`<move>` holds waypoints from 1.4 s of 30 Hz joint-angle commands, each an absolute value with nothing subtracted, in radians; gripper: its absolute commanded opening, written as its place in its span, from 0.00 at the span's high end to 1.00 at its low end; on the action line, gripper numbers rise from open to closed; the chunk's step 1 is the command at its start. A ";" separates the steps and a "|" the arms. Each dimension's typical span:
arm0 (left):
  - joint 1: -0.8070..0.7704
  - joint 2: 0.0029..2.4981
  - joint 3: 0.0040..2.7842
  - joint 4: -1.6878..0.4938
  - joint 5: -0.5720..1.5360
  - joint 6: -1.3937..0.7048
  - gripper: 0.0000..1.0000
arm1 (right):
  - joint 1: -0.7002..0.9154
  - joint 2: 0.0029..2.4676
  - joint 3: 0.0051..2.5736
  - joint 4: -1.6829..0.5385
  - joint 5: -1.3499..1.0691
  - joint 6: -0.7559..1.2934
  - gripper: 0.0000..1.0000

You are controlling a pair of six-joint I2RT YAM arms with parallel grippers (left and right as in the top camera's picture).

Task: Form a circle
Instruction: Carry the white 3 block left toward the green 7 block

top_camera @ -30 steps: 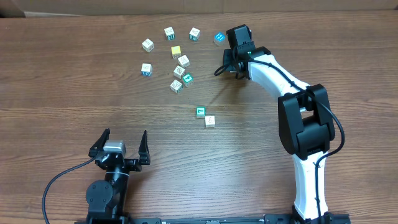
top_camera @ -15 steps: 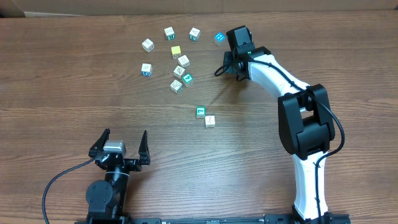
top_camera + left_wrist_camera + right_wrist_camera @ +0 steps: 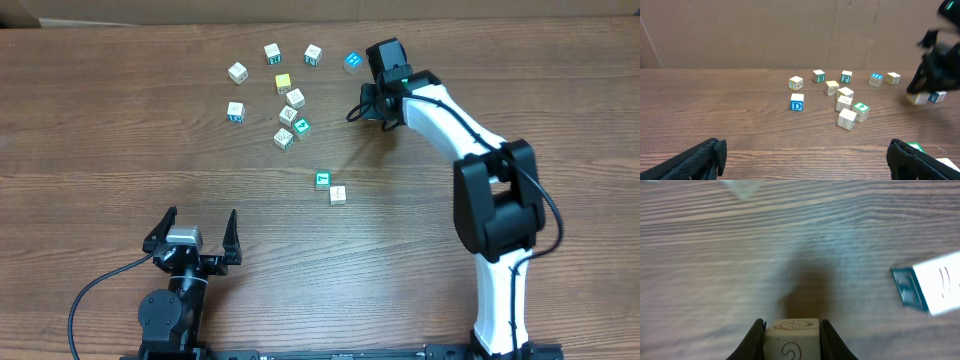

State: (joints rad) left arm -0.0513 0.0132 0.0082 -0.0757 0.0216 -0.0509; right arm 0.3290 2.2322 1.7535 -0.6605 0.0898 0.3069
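Observation:
The circle (image 3: 291, 118) is a tight cluster of three whitish cubes and one green-topped cube at the back of the table, also seen in the left wrist view as the circle (image 3: 847, 106). My right gripper (image 3: 372, 104) hovers to its right, shut on a whitish cube (image 3: 792, 339) with brown drawings, pinched between both fingers. From the left wrist view that held cube (image 3: 917, 98) hangs just above the table under the right gripper (image 3: 932, 70). My left gripper (image 3: 195, 232) rests open near the front edge, nothing between its fingers (image 3: 705, 160).
Loose cubes lie around the cluster: white ones (image 3: 237, 71), (image 3: 272, 52), (image 3: 313, 54), (image 3: 235, 110), a yellow one (image 3: 283, 83) and a blue one (image 3: 352, 61). A green cube (image 3: 322, 180) and a whitish cube (image 3: 338, 194) sit mid-table. A blue-edged cube (image 3: 930, 287) lies beside the right gripper.
The right arm has shifted a little to the right and front. The cubes on the table and the left arm have not moved.

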 commanded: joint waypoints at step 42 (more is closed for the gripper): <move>-0.044 0.005 0.005 -0.078 0.019 -0.036 0.00 | 0.884 2.011 1.415 -0.836 0.158 0.737 0.91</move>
State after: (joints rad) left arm -0.0513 0.0132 0.0082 -0.0757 0.0216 -0.0509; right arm 0.8898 2.0056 1.4448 -0.8429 0.1349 0.7219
